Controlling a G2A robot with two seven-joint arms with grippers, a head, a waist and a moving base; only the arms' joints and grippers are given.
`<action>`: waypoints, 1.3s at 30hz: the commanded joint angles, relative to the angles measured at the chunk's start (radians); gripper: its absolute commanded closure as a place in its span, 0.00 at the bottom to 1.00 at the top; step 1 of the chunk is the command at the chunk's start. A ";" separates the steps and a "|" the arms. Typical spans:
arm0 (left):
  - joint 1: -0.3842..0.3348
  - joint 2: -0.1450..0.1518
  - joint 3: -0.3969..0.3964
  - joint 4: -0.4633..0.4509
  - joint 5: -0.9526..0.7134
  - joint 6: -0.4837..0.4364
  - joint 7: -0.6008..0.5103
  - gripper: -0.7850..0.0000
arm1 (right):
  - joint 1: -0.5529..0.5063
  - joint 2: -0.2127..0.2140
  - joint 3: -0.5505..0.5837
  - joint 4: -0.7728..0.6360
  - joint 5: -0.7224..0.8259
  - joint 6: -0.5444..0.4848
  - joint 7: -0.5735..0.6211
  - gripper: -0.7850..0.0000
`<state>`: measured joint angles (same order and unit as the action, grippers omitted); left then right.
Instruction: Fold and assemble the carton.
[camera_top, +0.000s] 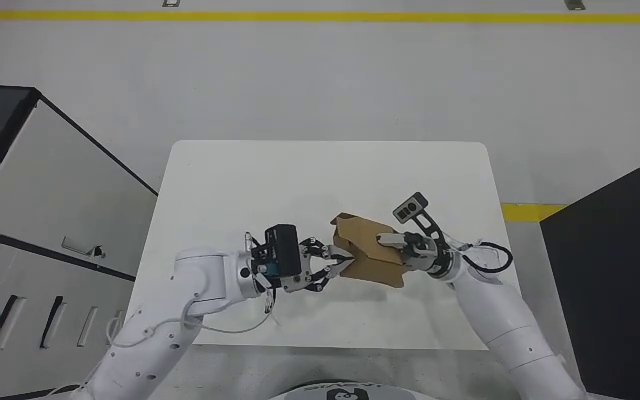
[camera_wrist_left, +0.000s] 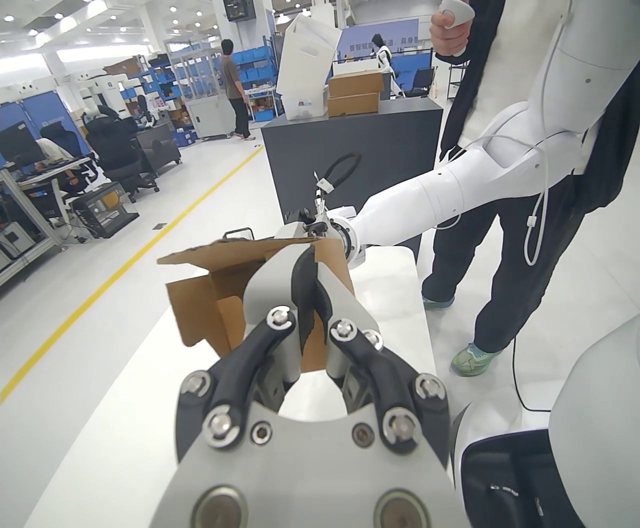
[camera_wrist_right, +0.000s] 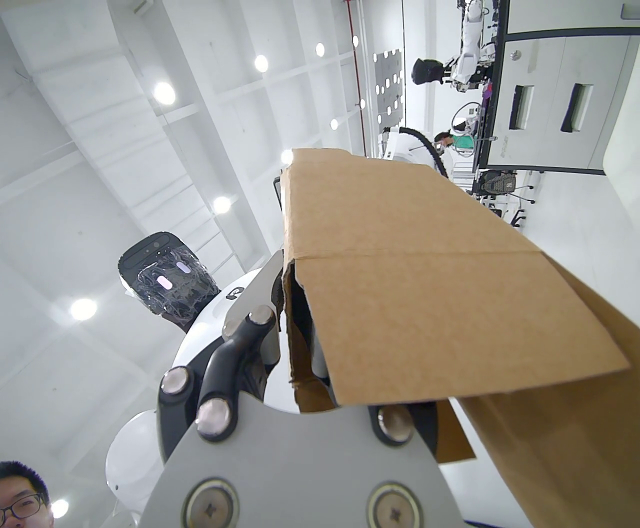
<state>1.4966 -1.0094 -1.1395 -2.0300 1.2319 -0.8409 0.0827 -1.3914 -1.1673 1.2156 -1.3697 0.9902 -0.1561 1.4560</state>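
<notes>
Grips carton at both ends: left pincer pinching one wall, right pincer clamping the opposite flap. Keeps long axis parallel to table front edge.

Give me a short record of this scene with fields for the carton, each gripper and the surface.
Object: brown cardboard carton, partly opened, flaps loose
Position: over the white rectangular table, between both arms
Left gripper: fingers shut on one end's edge
Right gripper: fingers shut on a wall at the opposite end
Task state: not yet assembled
</notes>
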 joint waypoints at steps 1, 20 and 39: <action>-0.004 0.000 0.003 -0.002 -0.006 -0.006 -0.001 1.00 | -0.002 0.000 0.001 -0.003 0.002 0.003 0.000 1.00; -0.037 -0.003 0.017 0.016 -0.021 -0.001 -0.019 1.00 | 0.009 -0.002 -0.005 -0.002 0.012 0.011 0.010 1.00; -0.061 -0.006 0.029 0.044 -0.032 0.005 -0.016 1.00 | 0.025 -0.006 -0.010 0.021 0.019 0.010 0.018 1.00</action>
<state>1.4350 -1.0165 -1.1059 -1.9861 1.2000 -0.8381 0.0649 -1.3663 -1.1730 1.2051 -1.3500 1.0079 -0.1451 1.4736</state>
